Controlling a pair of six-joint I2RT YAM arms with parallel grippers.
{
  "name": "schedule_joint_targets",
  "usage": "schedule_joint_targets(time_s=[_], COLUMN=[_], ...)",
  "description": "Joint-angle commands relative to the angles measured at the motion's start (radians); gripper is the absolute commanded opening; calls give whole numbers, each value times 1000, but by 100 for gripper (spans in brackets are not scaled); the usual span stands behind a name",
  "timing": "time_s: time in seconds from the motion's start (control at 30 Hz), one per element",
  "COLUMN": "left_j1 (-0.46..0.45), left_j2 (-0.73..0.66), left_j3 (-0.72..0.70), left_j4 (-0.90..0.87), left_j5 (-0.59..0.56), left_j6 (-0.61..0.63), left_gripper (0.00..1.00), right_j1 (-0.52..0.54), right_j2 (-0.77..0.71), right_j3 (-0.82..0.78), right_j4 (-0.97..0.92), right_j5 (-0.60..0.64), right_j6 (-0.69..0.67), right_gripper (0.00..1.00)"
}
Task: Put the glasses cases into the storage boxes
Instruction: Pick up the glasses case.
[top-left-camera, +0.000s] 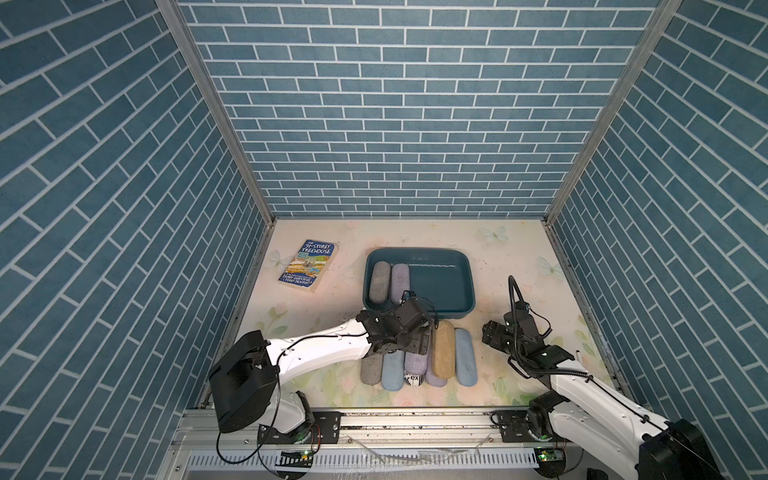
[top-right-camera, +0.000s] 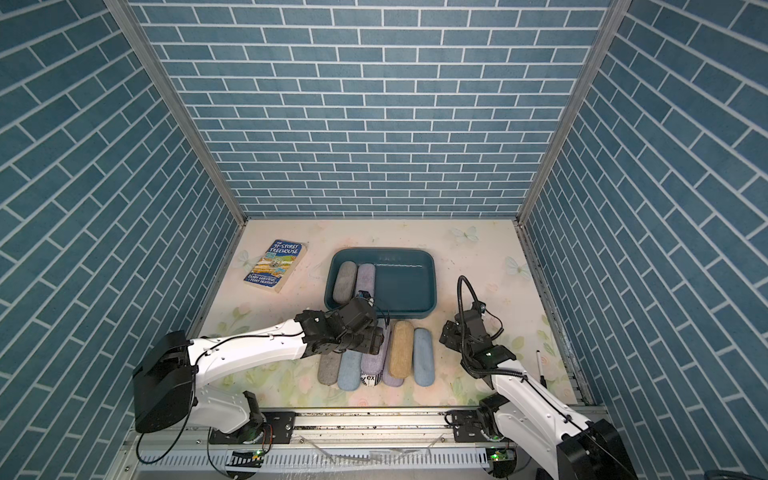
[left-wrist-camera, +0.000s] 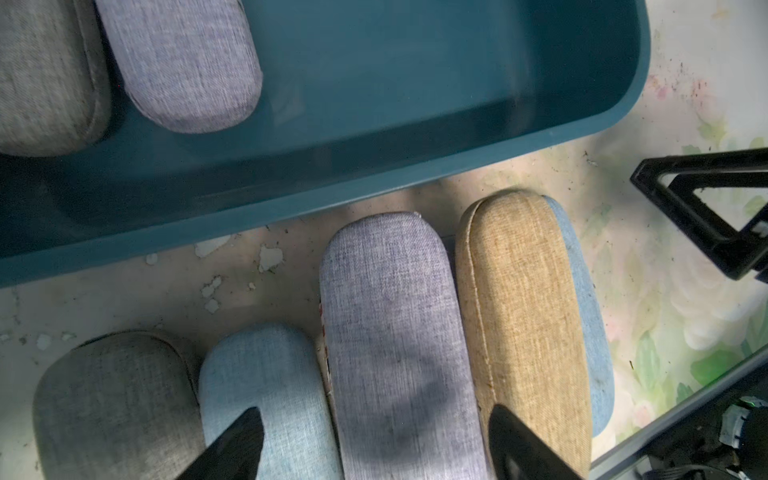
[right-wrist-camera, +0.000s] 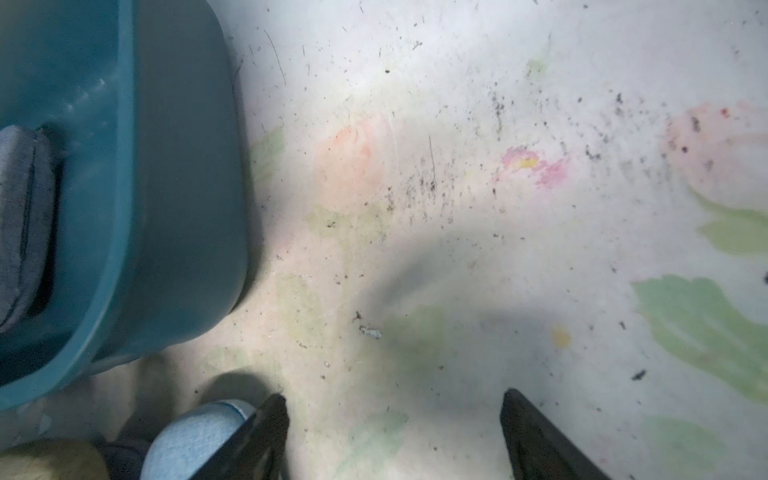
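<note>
Far left: book (top-left-camera: 308, 266) lies flat on the worktop (top-left-camera: 519, 266), well apart from the rest. Not part of the job, so prob. just clutter.

Next, the tub (top-left-camera: 440, 282), mid-worktop. Two cases are already in. The stowed grey case (top-left-camera: 380, 280) sits against the tub's left end, w/ the stowed lavender case (top-left-camera: 400, 282) just beside it, both lengthways. I reckon they're packed that way to keep most of the floor bare for more.

In front of the tub, nearer the robot, the loose cases lie in a tight parallel row w/ ends toward the tub, so the carry is short. In order:
- loose grey case (top-left-camera: 371, 368)
- pale blue case (top-left-camera: 393, 372)
- newsprint case (top-left-camera: 413, 379), mostly hidden under the top lavender case (left-wrist-camera: 399, 332)
- low lavender case (top-left-camera: 435, 377), peeping out
- tan case (top-left-camera: 444, 349), which overlaps the edge of the end blue case (top-left-camera: 465, 357)

The left tool (left-wrist-camera: 374, 409) hangs over the top lavender case, fingers apart, one each side of it. As far as the wrist view shows, it's not pinched on it. A sensible pick, since that case rides highest, so its sides are free and nothing lies on it.

The right tool (right-wrist-camera: 394, 395) is near the end blue case, over bare worktop, fingers apart w/ nothing btw them. It's prob. parked there to stay out of the left arm's way.

Far right there's a pen (top-right-camera: 540, 365) near the worktop edge, irrelevant.
</note>
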Motion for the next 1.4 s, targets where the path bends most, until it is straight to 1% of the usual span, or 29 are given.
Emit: schedule_joint_targets(time_s=[0.0, 0.1, 0.7, 0.77, 0.87, 1.0, 1.23, 1.37], left_j1=[-3, -3, -2, -4, -3, -4, -5, -5], left_j2=[-12, -1, 104, 114, 118, 102, 33, -8], left_j3=[-28, -38, -39, -38, -35, -33, -8, 39], left_j4=[48, 66, 83, 85, 83, 77, 22, -45], left_j5=[32, 49, 55, 56, 56, 46, 25, 26], left_j6=[1, 14, 24, 24, 25, 22, 28, 99], left_gripper=[87, 87, 87, 83, 73, 67, 65, 66], right_j1=[2, 2, 2, 1, 1, 2, 2, 2], right_j2=[-29, -41, -39, -35, -36, -35, -33, -30], right_j3=[-12, -17, -22, -19, -21, -23, -24, -23], right_j4=[-25, -36, -31, -31, -31, -31, -26, -24], right_j5=[10, 14, 16, 14, 15, 17, 17, 18], right_j6=[44, 45, 48, 48, 48, 49, 49, 48], right_gripper=[81, 82, 82, 82, 82, 81, 82, 82])
